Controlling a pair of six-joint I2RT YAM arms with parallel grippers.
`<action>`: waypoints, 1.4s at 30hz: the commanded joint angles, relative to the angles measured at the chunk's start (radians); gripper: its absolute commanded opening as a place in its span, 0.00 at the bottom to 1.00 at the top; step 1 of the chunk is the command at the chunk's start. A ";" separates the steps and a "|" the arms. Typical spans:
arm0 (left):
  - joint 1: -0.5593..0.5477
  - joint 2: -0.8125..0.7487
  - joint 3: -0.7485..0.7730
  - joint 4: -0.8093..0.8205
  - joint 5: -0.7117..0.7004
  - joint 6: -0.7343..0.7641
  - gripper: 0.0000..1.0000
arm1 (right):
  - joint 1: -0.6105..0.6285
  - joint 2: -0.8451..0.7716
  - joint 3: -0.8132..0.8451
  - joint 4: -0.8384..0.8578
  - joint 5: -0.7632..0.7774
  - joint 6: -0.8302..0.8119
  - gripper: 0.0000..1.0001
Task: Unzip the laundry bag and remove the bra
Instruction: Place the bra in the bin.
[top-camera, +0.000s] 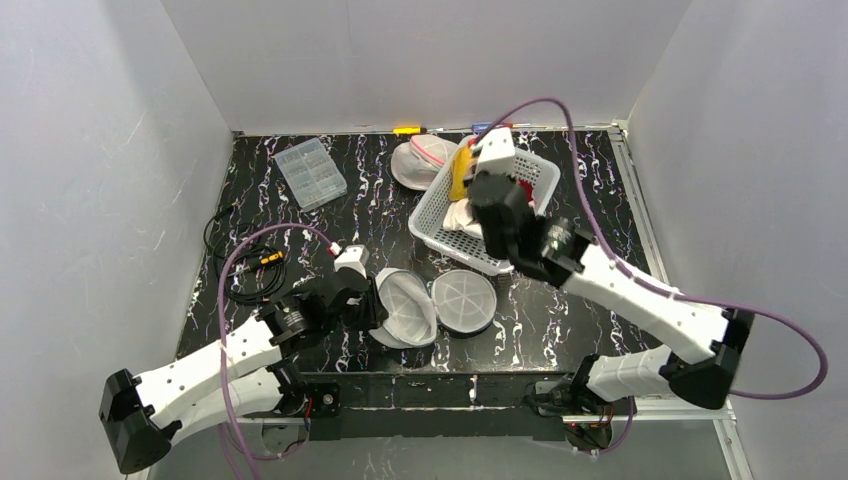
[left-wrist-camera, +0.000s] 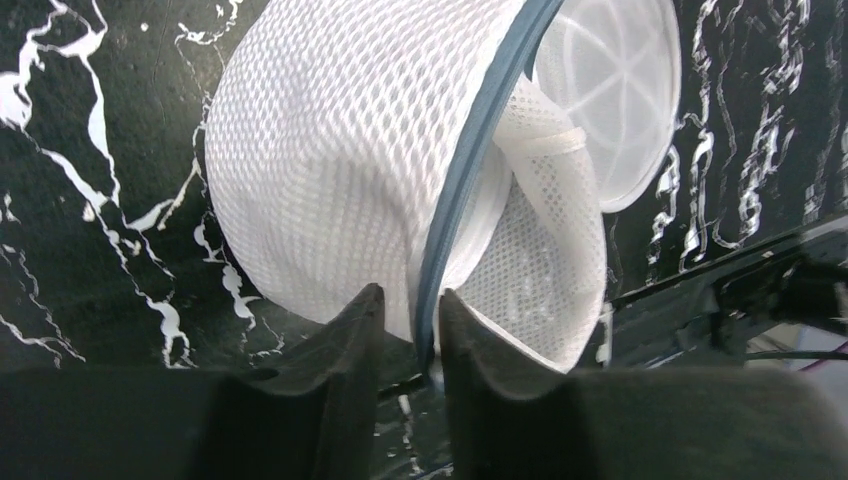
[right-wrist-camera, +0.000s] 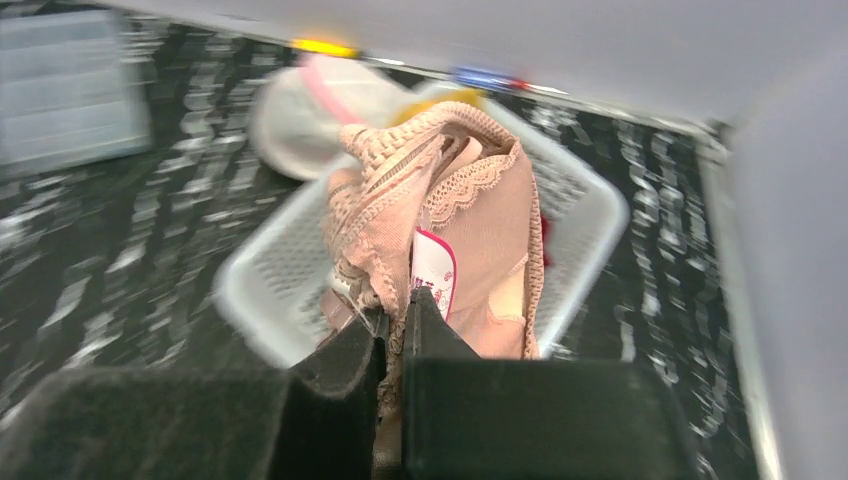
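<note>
Laundry bag (top-camera: 405, 310) is lying unzipped at lower centre of the top view on the black worktop (top-camera: 380, 200), left jaws touching its left edge. From the left wrist, the left jaws are opening around its grey-blue zip rim (left-wrist-camera: 480, 165) at bottom centre. From the right wrist, the right jaws are gripping the pink lace bra (right-wrist-camera: 440, 220) at mid-frame, in front of the white basket (right-wrist-camera: 615, 215).

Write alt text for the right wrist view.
The right claw pinches a dusty-pink lace bra, its white label showing, in the middle of the frame. Behind it, blurred, a white perforated plastic basket stands on the black marbled table.
</note>
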 joint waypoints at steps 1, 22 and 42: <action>-0.002 -0.073 0.028 -0.086 -0.023 0.004 0.35 | -0.214 0.070 0.052 -0.023 0.066 0.054 0.01; -0.002 -0.297 0.015 -0.296 -0.074 -0.076 0.55 | -0.407 0.580 0.210 0.242 0.167 -0.097 0.01; -0.002 -0.247 -0.001 -0.290 -0.078 -0.090 0.54 | -0.506 0.769 0.210 0.195 -0.006 -0.033 0.20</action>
